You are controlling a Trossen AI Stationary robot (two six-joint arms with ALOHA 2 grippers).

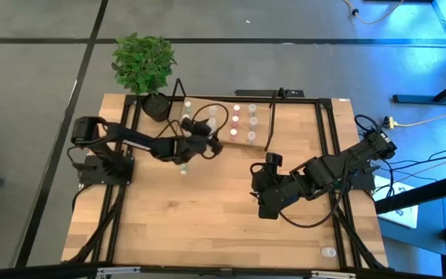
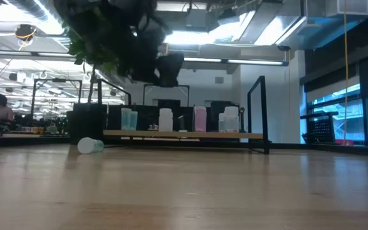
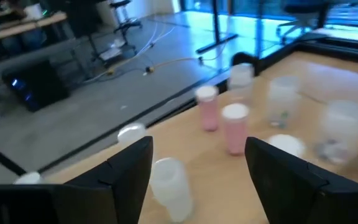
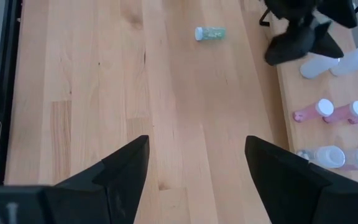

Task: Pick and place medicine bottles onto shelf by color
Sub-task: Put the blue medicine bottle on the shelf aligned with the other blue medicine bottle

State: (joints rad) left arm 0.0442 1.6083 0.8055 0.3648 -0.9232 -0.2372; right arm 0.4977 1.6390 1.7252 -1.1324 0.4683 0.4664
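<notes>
The shelf (image 1: 242, 132) stands at the table's far side with several medicine bottles upright on it: pink ones (image 3: 234, 127), clear ones (image 3: 283, 99) and greenish ones (image 2: 128, 119). My left gripper (image 3: 197, 168) hovers open at the shelf's left part. A clear bottle (image 3: 169, 183) stands on the board between its fingers, close to one finger; I see no touch. A green-tinted bottle (image 4: 210, 33) lies on its side on the table just in front of the shelf. My right gripper (image 1: 263, 205) hangs open above the table's middle right, nothing between its fingers.
A potted plant (image 1: 144, 66) stands at the far left corner beside the shelf. One more bottle (image 1: 329, 252) lies near the table's near right corner. Bare tabletop (image 1: 192, 225) spreads across the near half.
</notes>
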